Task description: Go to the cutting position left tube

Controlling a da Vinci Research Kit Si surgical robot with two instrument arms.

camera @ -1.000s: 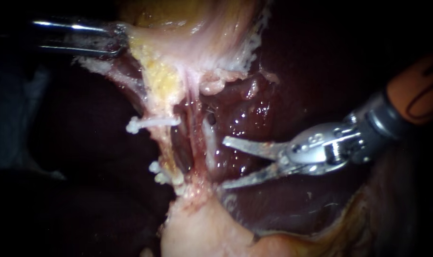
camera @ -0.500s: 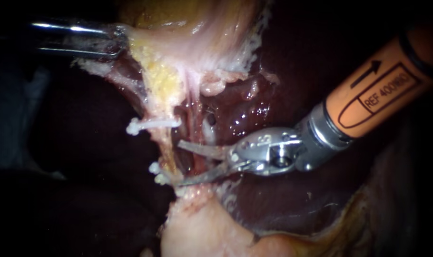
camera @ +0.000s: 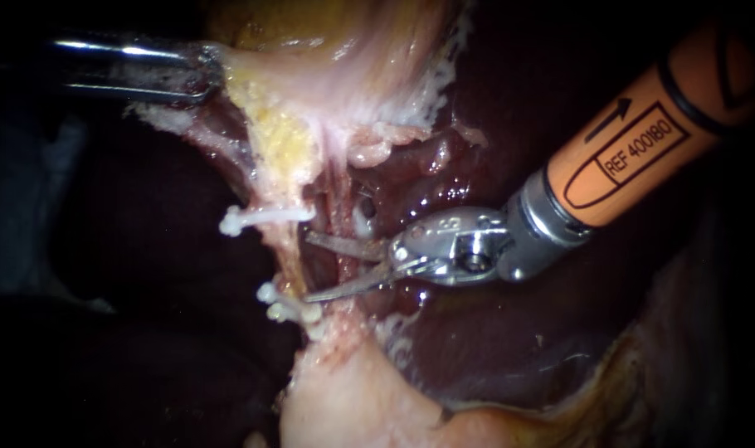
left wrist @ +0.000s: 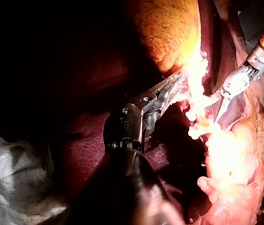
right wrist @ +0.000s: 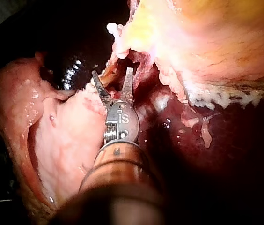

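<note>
Steel jaws of the left instrument [camera: 205,73] are clamped on the gallbladder [camera: 311,75], the left tube [camera: 284,253] is stretched between white clips [camera: 261,217], and blades of the right instrument [camera: 309,268] are spread open, their tips just beside that tube.

Dark, wet liver [camera: 494,348] is the bed here: the pale, fat-flecked gallbladder [camera: 353,58] lies against it above, a pale tissue mound [camera: 344,406] below, and a tube [camera: 288,253] bearing white clips [camera: 261,217] stretches between
</note>
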